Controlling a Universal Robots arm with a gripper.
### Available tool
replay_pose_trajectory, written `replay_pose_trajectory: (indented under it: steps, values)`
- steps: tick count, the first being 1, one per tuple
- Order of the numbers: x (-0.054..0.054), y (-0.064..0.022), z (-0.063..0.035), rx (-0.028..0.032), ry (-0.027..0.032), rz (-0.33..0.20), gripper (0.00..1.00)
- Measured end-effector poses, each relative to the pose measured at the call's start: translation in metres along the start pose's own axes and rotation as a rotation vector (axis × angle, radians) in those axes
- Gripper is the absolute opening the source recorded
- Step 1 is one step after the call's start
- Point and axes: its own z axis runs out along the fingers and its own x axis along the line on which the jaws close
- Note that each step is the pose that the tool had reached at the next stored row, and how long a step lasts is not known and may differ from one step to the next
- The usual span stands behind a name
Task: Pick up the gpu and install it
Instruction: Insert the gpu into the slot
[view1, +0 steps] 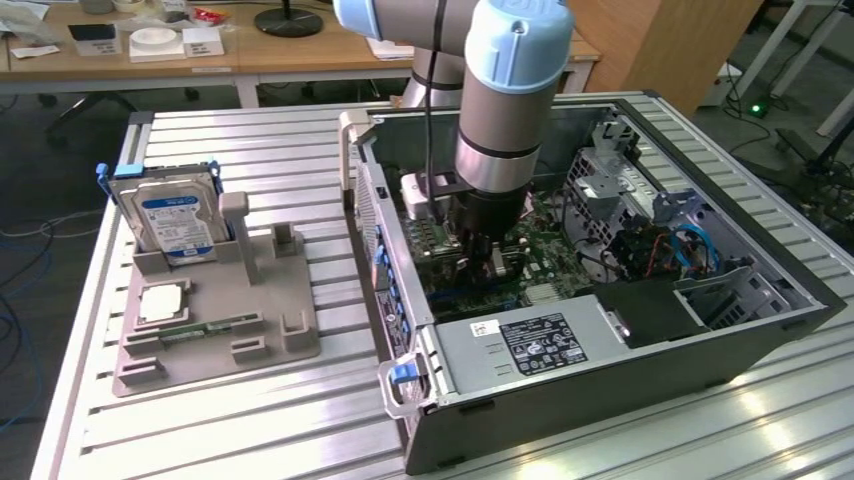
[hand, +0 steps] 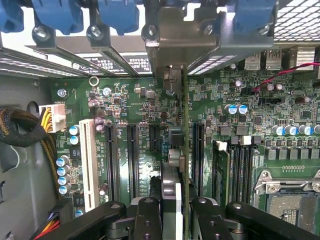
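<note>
Gripping the gpu (hand: 185, 150) edge-on, the gripper (hand: 171, 212) has its two black fingers (hand: 148, 220) closed on either side of the thin card near its upper edge. In the wrist view the card stands upright on the green motherboard (hand: 150, 107), running as a narrow line from between the fingers to its silvery metal bracket (hand: 187, 42) at the case's rear slot openings. It sits in line with one of the long black expansion slots (hand: 198, 150), between that slot row and the shorter black slot (hand: 154, 137) beside it; whether its connector edge is fully seated in the slot cannot be told. A white slot (hand: 88, 162) lies farther over, near the white power connector (hand: 53, 117) with its yellow and black wires. Blue retention clips (hand: 117, 15) line the rear wall above the bracket.

In the exterior view the arm (view1: 514, 110) reaches straight down into the open computer case (view1: 747, 330), which lies on its side on the ribbed metal table (view1: 267, 440). The gripper (view1: 477, 250) is low over the motherboard, just behind the silver power supply (view1: 527, 345). At the exterior view's left, well apart from the case, a grey holder tray (view1: 274, 310) carries an upright hard drive (view1: 171, 220) with a blue-and-white label, a flat square chip (view1: 160, 303) and a narrow green memory stick (view1: 207, 328).
</note>
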Motion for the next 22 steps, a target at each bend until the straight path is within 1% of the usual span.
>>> replay_pose_trajectory:
  steps: [14, 15, 17, 22]
  values:
    - [-0.0006, 0.0011, -0.0002, -0.0005, 0.0007, 0.0, 0.28]
    - [-0.0012, 0.001, 0.0006, 0.0004, -0.0015, 0.0, 0.28]
    - [-0.0015, 0.001, 0.0001, 0.0, -0.0003, 0.0, 0.28]
    - [-0.0015, 0.001, 0.0, -0.0003, 0.0002, 0.0, 0.28]
